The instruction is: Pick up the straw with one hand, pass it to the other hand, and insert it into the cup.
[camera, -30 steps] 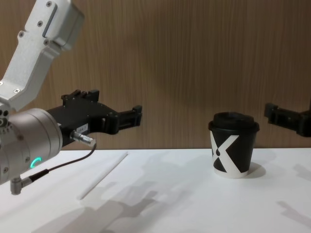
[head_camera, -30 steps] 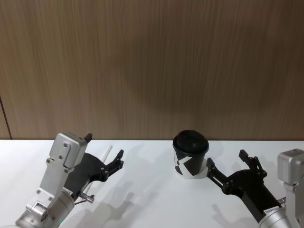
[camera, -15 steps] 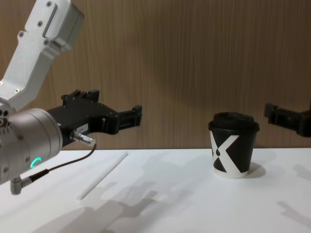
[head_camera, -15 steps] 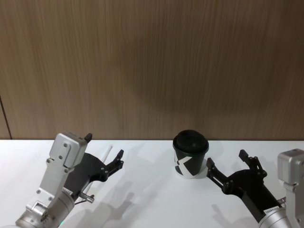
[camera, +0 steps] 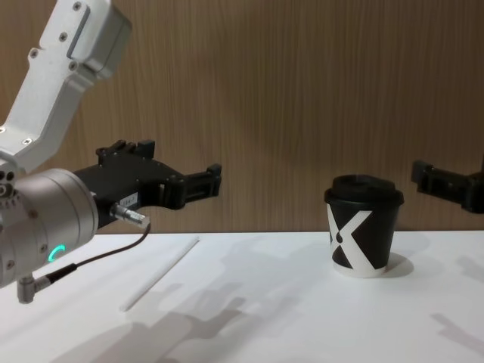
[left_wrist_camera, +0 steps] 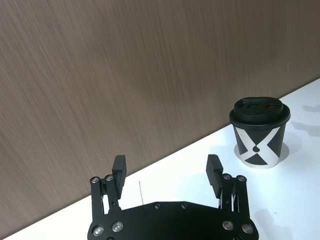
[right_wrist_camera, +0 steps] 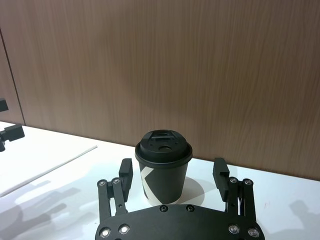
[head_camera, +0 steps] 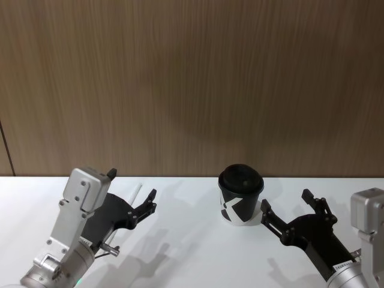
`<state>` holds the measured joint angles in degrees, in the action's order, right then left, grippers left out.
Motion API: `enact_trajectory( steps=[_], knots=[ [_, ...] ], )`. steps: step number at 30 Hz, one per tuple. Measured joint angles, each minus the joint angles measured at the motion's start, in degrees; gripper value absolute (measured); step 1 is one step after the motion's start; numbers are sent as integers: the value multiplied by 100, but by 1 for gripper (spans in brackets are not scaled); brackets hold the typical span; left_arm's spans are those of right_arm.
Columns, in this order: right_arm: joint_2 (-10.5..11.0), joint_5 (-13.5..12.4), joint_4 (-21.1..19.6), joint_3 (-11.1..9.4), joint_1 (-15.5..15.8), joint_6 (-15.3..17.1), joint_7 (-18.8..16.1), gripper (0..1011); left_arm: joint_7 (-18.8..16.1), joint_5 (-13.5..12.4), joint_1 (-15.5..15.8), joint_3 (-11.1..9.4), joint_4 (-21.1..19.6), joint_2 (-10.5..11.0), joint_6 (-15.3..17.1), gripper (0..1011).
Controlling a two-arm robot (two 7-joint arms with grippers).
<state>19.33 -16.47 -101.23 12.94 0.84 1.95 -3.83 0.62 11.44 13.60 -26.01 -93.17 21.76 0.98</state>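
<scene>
Nothing has moved: your left gripper (head_camera: 132,183) hangs wide open over the straw (camera: 160,274) toward the table's (camera: 265,302) left edge, the right gripper (head_camera: 285,200) spread wide near the cup (camera: 363,227); pickup hasn't begun.

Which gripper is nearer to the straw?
Left. The left gripper hangs open above the straw; the right gripper, also open, is on the far side of the cup from it.
</scene>
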Motion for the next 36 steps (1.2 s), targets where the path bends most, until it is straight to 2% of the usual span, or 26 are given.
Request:
enact_trajectory(
  steps=[5,16,28,36],
  knots=[
    [0,0,0,0,0,0,0,1001,-37,-3,2,7,-13,-50,132,1003],
    [0,0,0,0,0,0,0,1001,-236,80,-157,138,-258,-155,682,1003],
    [0,0,0,0,0,0,0,1001,-265,226,-482,438,-586,34,1038,1003],
    [0,0,0,0,0,0,0,1001,-55,407,-656,666,-734,225,1225,1003]
  ],
)
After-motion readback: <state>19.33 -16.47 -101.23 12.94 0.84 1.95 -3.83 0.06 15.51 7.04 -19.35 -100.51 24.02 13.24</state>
